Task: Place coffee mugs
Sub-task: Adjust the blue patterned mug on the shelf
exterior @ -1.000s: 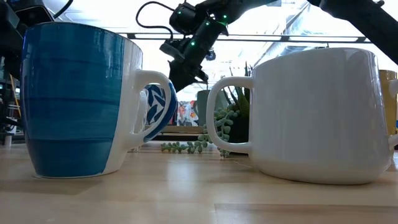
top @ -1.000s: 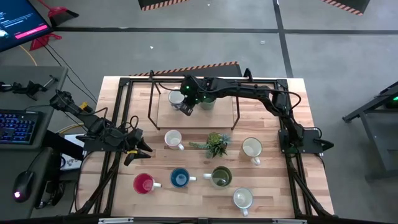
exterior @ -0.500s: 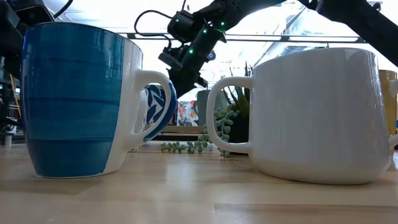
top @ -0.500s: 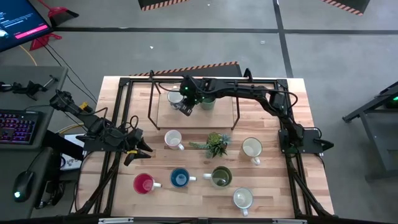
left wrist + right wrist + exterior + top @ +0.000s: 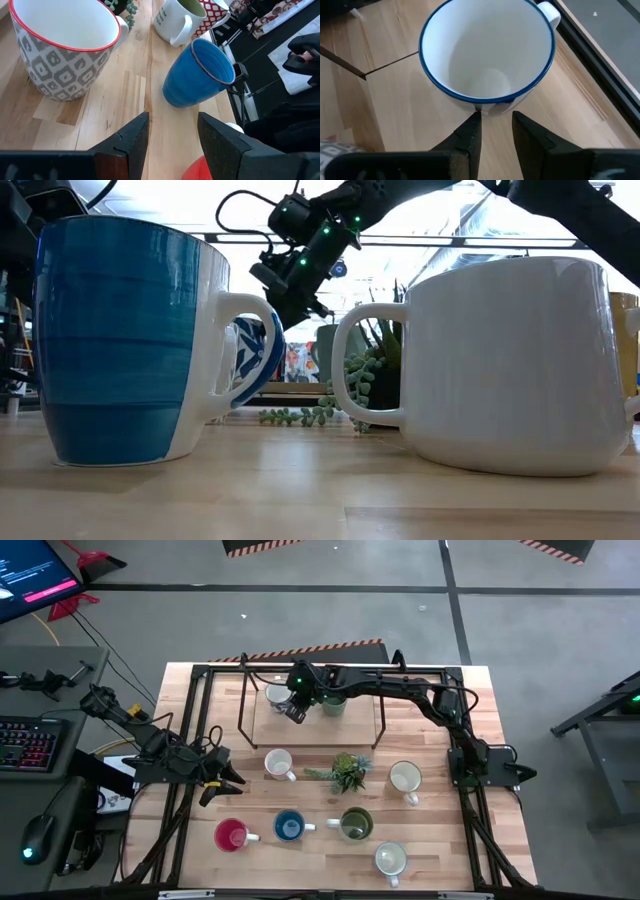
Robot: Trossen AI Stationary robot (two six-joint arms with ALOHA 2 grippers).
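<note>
On the raised wooden shelf (image 5: 355, 725) at the table's far side stands a white coffee mug with a blue rim (image 5: 487, 50), upright, its handle (image 5: 549, 12) turned away from my right gripper. My right gripper (image 5: 496, 121) is open just in front of the mug's near wall, slanting down; I see no touch. A teal mug (image 5: 333, 704) stands beside it on the shelf. My left gripper (image 5: 172, 132) waits open over the table's left side, nothing between its fingers. Red (image 5: 231, 835), blue (image 5: 290, 827), olive (image 5: 356, 824) and white mugs (image 5: 278, 764) stand upright on the table.
A small green plant (image 5: 347, 772) sits mid-table between two white mugs. The shelf's black frame posts (image 5: 243, 700) stand at its corners. A grey-patterned mug with a red rim (image 5: 65, 55) is close to my left gripper. Bare wood lies along the table's right edge.
</note>
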